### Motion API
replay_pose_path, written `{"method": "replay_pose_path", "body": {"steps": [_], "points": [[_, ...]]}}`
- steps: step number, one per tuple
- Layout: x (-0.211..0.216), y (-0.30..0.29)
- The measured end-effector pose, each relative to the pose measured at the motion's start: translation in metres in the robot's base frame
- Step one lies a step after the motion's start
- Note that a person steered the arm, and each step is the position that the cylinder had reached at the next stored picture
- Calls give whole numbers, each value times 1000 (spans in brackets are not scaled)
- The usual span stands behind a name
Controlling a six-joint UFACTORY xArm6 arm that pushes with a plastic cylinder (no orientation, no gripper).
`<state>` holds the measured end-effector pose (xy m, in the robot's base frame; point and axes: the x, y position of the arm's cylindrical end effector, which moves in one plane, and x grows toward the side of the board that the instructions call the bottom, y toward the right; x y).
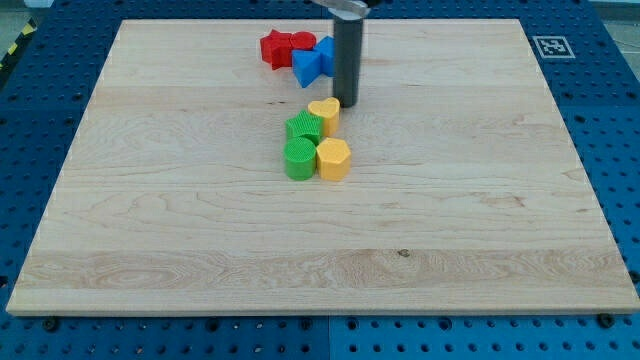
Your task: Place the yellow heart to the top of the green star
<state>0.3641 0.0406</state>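
Observation:
The yellow heart (324,112) lies near the board's middle top, touching the upper right of the green star (303,128). My tip (347,103) stands just to the right of and slightly above the yellow heart, very close to it or touching it. Below the star sits a green round block (298,159), and next to that a yellow hexagon block (333,158).
A red block cluster (283,47) and two blue blocks (307,66) (326,52) lie at the view's top, just left of the rod. The wooden board (150,200) rests on a blue perforated table with a marker tag (549,46) at the top right.

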Motion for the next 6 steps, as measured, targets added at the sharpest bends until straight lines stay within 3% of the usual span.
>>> {"method": "replay_pose_path", "body": {"steps": [1,3,5,6], "points": [[23,5],[28,-29],[36,-15],[40,-57]]}}
